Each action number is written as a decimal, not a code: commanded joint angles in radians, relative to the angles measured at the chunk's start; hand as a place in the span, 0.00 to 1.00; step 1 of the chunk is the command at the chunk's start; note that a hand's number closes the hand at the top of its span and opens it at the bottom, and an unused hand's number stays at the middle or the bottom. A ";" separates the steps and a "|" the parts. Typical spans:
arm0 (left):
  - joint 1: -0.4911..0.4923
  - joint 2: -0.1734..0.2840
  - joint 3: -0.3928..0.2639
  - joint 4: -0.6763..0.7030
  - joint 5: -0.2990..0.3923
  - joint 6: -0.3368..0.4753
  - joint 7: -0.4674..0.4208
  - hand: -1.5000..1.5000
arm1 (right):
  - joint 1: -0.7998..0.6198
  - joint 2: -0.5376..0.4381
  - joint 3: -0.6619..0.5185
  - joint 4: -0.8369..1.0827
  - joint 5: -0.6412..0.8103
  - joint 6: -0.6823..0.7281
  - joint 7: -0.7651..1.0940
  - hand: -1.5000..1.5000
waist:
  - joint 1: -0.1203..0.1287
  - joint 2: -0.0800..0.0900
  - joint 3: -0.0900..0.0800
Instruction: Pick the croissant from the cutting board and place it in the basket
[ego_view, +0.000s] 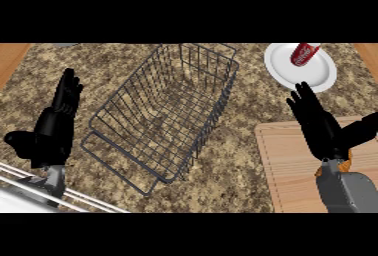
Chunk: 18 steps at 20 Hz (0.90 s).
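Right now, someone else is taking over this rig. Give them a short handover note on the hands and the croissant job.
Left hand: open, resting over the counter left of the wire basket.
Right hand: open, fingers straight, above the cutting board.
Croissant: mostly hidden; only an orange sliver shows at the right wrist.
Basket holds nothing.
Done: nothing yet.
Left: grasp croissant, carry it to the basket, release.

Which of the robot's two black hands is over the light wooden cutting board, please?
The right hand, at the view's right, is over the wooden cutting board; the left hand is over the speckled granite counter, left of the dark wire basket.
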 joint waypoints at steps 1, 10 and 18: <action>-0.030 0.025 0.037 0.021 0.023 -0.085 0.010 0.50 | -0.015 -0.059 -0.025 -0.027 0.038 -0.014 0.039 1.00 | -0.018 0.000 -0.005; 0.001 0.064 -0.032 0.058 0.061 -0.311 -0.104 0.50 | 0.054 -0.179 0.079 -0.071 0.423 -0.098 -0.282 0.00 | -0.022 0.005 -0.005; 0.060 0.058 -0.039 -0.002 0.063 -0.328 -0.069 0.50 | 0.005 -0.202 0.181 -0.068 0.914 -0.485 0.138 0.00 | -0.011 -0.005 -0.010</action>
